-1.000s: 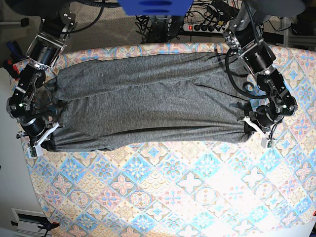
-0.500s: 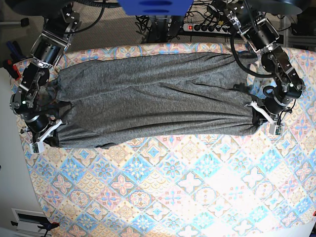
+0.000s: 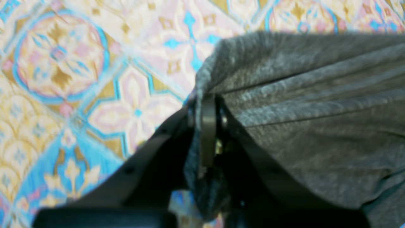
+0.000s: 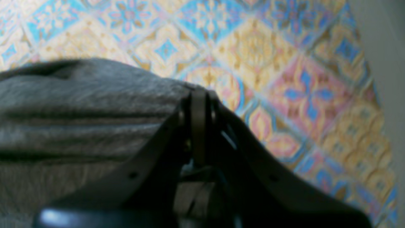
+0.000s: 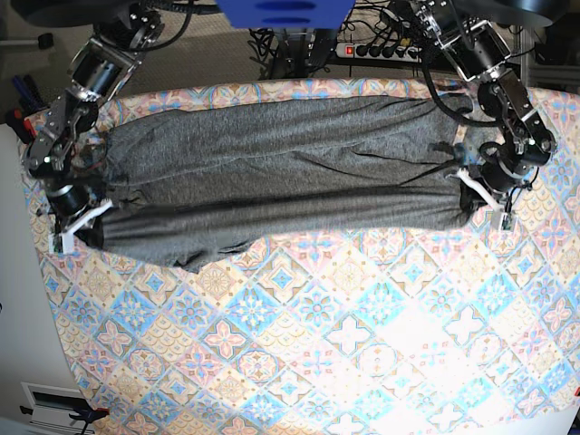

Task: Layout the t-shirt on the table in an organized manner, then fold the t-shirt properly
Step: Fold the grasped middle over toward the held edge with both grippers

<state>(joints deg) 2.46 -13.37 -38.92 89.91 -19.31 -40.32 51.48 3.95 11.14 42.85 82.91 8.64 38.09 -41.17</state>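
Charcoal-grey t-shirt [image 5: 272, 181] stretched lengthwise across the far half of the worktop [image 5: 344, 344], reaching nearly from the one side edge to the other — bunched into long creases and folds running along its length. Near edge of the cloth uneven, sagging lower toward the base view's left, with a dark flap poking out below. Near half of the worktop showing only its pastel tile-pattern cover.

Left gripper [image 5: 473, 193] at the end of the shirt by the side edge on the base view's right, clamped tight on a gathered corner of the t-shirt [image 3: 300, 110]. In the left wrist view, left gripper [image 3: 207, 126] with its jaws pressed together on a thin pinch of grey knit, cloth draping over and down between the black fingers [image 3: 208, 133], patterned worktop [image 3: 79, 79] below.

Right gripper [image 5: 83, 222] at the opposite end, by the side edge on the base view's left, likewise closed on the shirt's corner. In the right wrist view, right gripper [image 4: 199, 126] with jaws together, t-shirt [image 4: 79, 110] pulled into ridges from that pinch, worktop [image 4: 284, 79] beyond — blurred, so whether the corner rests on the surface or hangs above it cannot be told.
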